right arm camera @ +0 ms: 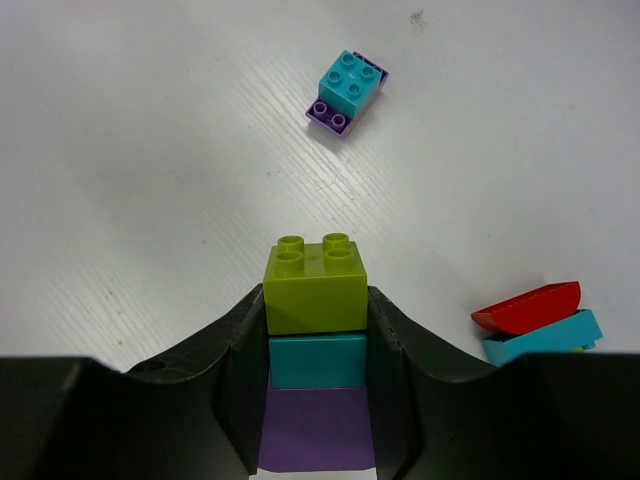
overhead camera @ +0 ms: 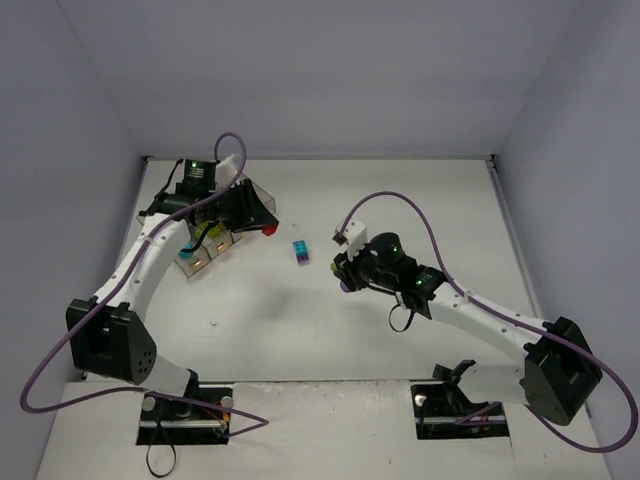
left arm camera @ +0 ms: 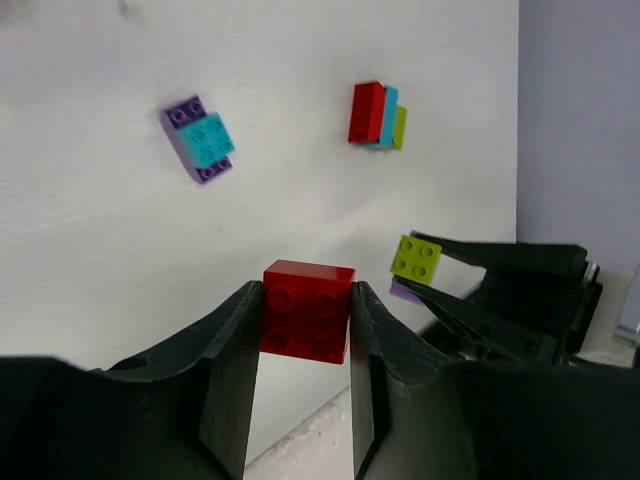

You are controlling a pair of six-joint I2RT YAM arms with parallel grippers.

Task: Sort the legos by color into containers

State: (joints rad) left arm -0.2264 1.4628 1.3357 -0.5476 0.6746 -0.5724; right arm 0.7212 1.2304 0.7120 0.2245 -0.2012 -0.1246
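Note:
In the left wrist view my left gripper (left arm camera: 307, 300) is shut on a red lego (left arm camera: 307, 318), pinched by its sides above the white table. My right gripper (right arm camera: 317, 300) is shut on a stack of three legos (right arm camera: 315, 290): lime on top, cyan in the middle, purple below. From the left wrist it shows as a lime brick (left arm camera: 417, 258) in black fingers. A cyan-on-purple pair (right arm camera: 346, 88) (left arm camera: 200, 140) (overhead camera: 300, 252) lies loose between the arms. A red, cyan and lime stack (left arm camera: 378, 115) (right arm camera: 535, 318) lies apart from it. The containers (overhead camera: 203, 252) stand at the back left under the left arm.
White walls (overhead camera: 320, 80) close in the table on three sides. Purple cables (overhead camera: 420, 215) loop off both arms. The arm bases (overhead camera: 185, 405) sit at the near edge. Some lime and cyan pieces show inside the containers.

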